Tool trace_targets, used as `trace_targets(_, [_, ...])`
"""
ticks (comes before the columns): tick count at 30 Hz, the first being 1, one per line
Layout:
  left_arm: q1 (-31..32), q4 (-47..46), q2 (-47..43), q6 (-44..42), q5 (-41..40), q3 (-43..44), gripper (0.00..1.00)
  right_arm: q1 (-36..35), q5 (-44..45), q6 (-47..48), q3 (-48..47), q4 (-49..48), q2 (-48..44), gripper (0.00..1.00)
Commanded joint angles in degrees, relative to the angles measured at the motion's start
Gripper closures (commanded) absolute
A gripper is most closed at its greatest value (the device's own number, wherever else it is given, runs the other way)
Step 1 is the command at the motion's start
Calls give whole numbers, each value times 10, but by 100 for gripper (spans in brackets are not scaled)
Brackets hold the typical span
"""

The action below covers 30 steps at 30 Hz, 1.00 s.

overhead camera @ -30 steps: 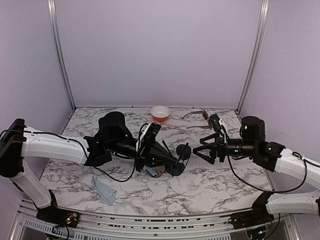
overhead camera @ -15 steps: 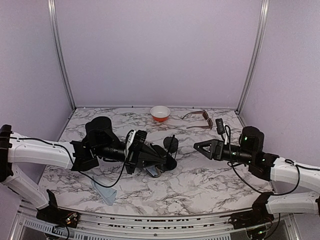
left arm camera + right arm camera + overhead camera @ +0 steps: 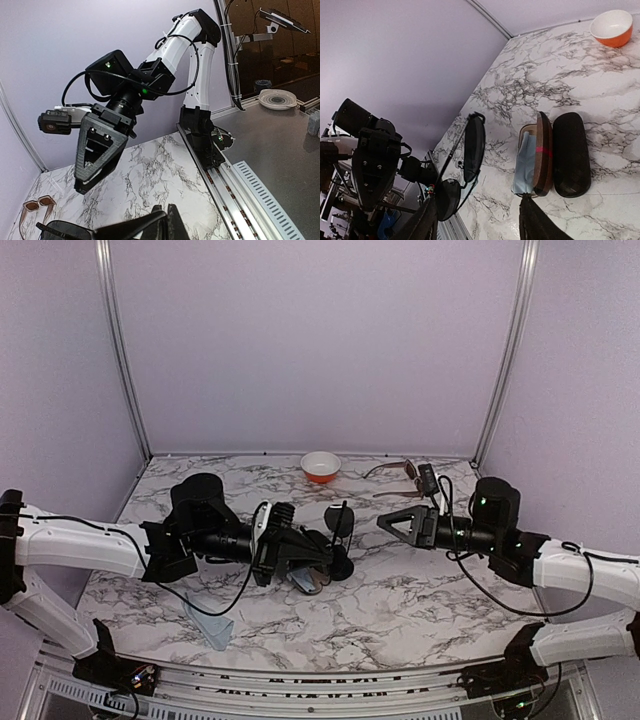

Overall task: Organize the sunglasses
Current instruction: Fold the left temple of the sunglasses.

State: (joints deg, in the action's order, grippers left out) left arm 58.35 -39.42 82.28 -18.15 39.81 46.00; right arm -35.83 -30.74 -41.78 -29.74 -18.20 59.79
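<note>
Clamping the black sunglasses [image 3: 473,148] in the left hand [image 3: 332,558] above the bench [image 3: 420,610], near the red-striped brown case [image 3: 540,155] and black case [image 3: 571,152] lying side by side, hanging the right hand [image 3: 384,523] part-spread and empty nearby, brown sunglasses [image 3: 395,472] lying near the back right edge.

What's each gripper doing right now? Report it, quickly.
Left gripper: shut on the black sunglasses.
Right gripper: open, holding nothing.
</note>
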Motion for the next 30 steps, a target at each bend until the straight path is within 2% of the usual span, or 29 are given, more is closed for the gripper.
trace_targets(1, [3, 1, -13, -6, 17, 1, 100, -8, -58, 43, -61, 31, 15, 46])
trace_targets(3, [3, 0, -5, -12, 8, 2, 100, -23, -73, 31, -65, 17, 33, 44])
trace_targets(9, [12, 0, 12, -21, 0, 10, 100, -91, -47, 27, -88, 5, 96, 39])
trace_targets(18, [17, 0, 15, -21, -6, 7, 100, -100, -50, -4, -76, -51, 131, 39])
trace_targets(20, [17, 0, 18, -23, -15, 5, 100, -100, -55, 14, -89, -20, 128, 38])
trace_targets(26, [17, 2, 26, -48, -58, -3, 100, -98, -10, 86, -124, 157, 84, 29])
trace_targets(30, [18, 2, 32, -51, -58, -1, 100, -93, 11, 71, -121, 175, 53, 27])
